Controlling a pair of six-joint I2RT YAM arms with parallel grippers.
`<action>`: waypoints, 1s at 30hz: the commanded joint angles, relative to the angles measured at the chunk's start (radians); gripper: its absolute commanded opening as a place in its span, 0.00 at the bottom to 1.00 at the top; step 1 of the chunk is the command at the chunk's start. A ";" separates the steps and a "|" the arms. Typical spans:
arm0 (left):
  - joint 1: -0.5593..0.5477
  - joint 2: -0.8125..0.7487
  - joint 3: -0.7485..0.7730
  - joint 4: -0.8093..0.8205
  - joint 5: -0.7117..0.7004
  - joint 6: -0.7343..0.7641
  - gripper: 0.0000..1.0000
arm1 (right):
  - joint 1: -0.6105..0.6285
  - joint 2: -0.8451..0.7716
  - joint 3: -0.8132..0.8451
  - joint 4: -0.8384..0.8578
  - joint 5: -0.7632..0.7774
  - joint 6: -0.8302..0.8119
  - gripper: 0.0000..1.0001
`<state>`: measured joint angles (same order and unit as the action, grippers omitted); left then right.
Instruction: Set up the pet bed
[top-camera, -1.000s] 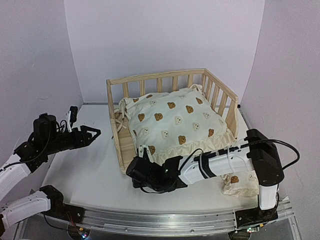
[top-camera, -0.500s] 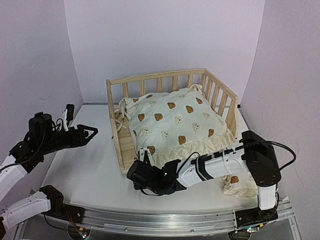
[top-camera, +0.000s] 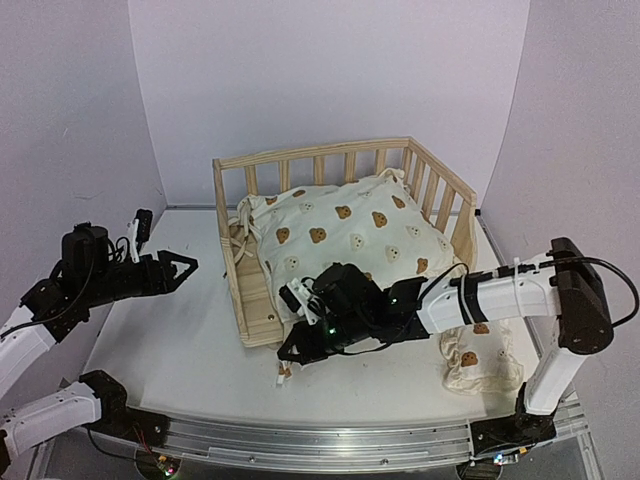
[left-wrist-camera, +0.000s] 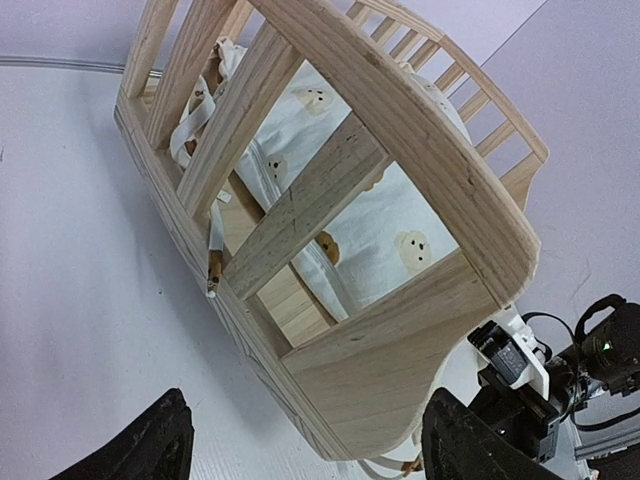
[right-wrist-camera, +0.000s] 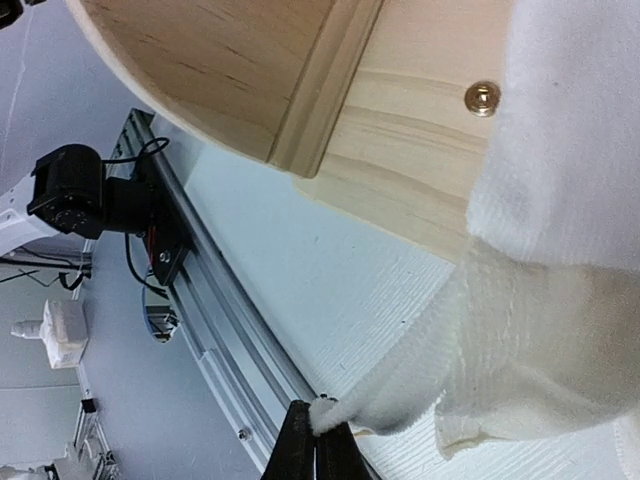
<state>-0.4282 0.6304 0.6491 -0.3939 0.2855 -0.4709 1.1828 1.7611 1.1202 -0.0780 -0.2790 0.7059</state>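
Note:
The pet bed is a pine frame with slatted rails, standing mid-table. The cream bear-print cushion lies tilted inside it, its frilled front edge spilling over the open front. My right gripper sits at the bed's front left corner. In the right wrist view the right gripper is shut on a white fabric strip from the cushion's edge, pulled taut below the bed's base. My left gripper hovers open left of the bed. In its wrist view the left gripper faces the bed's end panel.
A small matching bear-print pillow lies on the table at the front right, under the right arm. The metal rail runs along the table's near edge. Purple walls close in the left, back and right.
The right gripper has shut on the cushion's strip and has risen, staying at the bed's front corner. The left gripper has opened a little wider and stayed roughly in place.

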 joint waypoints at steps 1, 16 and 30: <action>0.006 0.002 0.059 0.024 0.032 0.017 0.79 | -0.039 -0.016 0.001 0.164 -0.203 -0.019 0.00; 0.006 0.002 0.012 0.052 0.047 -0.024 0.79 | -0.004 0.119 0.183 -0.040 -0.133 0.107 0.31; 0.006 0.013 0.009 0.064 0.049 -0.006 0.79 | 0.089 0.075 -0.062 0.061 0.133 -0.185 0.64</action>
<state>-0.4282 0.6491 0.6468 -0.3916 0.3206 -0.4946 1.2812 1.8790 1.1351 -0.1642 -0.2668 0.6079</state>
